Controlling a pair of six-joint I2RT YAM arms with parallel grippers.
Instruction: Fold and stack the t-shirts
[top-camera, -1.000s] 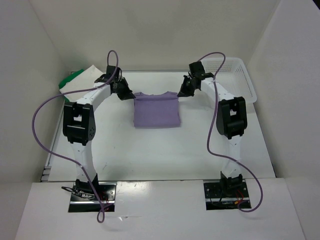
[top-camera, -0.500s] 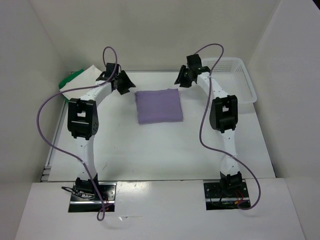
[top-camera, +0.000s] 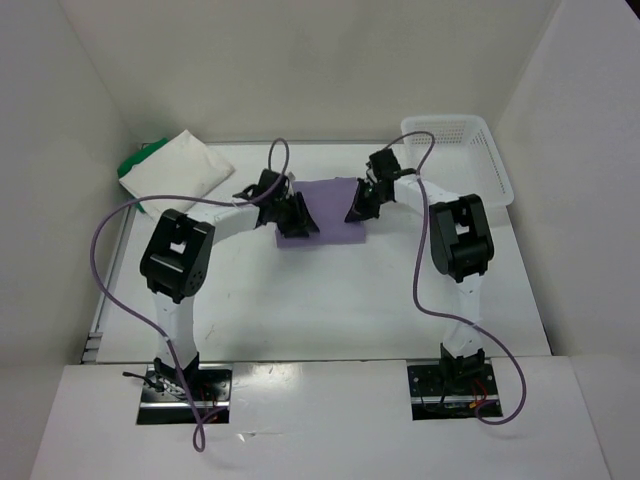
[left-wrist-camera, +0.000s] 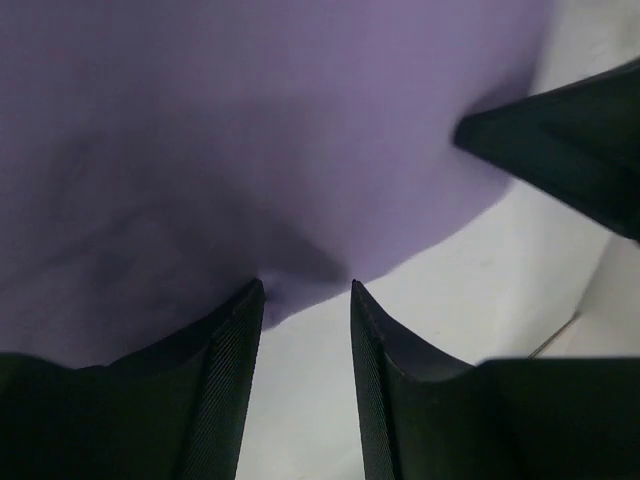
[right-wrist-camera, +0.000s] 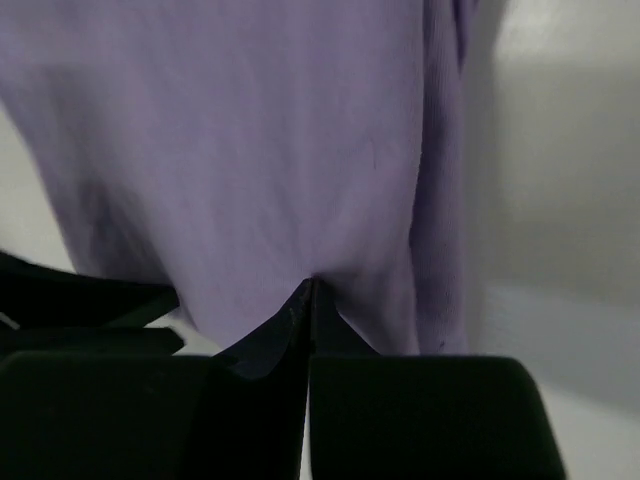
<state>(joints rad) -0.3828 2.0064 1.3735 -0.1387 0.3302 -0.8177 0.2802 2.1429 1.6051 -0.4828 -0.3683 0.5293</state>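
Observation:
The folded lavender t-shirt (top-camera: 328, 200) lies flat at the middle back of the table. My left gripper (top-camera: 303, 222) is low over its left near corner. In the left wrist view the gripper (left-wrist-camera: 305, 290) is open, and the shirt's (left-wrist-camera: 250, 130) edge dips between its fingertips. My right gripper (top-camera: 355, 212) is at the shirt's right edge. In the right wrist view this gripper (right-wrist-camera: 310, 287) is shut, its tips just over the lavender cloth (right-wrist-camera: 250, 130). The cream-white t-shirt (top-camera: 182, 168) lies folded on the green t-shirt (top-camera: 133, 163) at the back left.
A white mesh basket (top-camera: 462, 152) stands at the back right, beside the right arm. White walls close in the table at the back and on both sides. The two grippers are close together, and each wrist view shows the other's dark fingers.
Both grippers let go of the shirt's far edge and came down toward me onto the folded shirt. The left arm swung right to its left corner. The right gripper has shut again.

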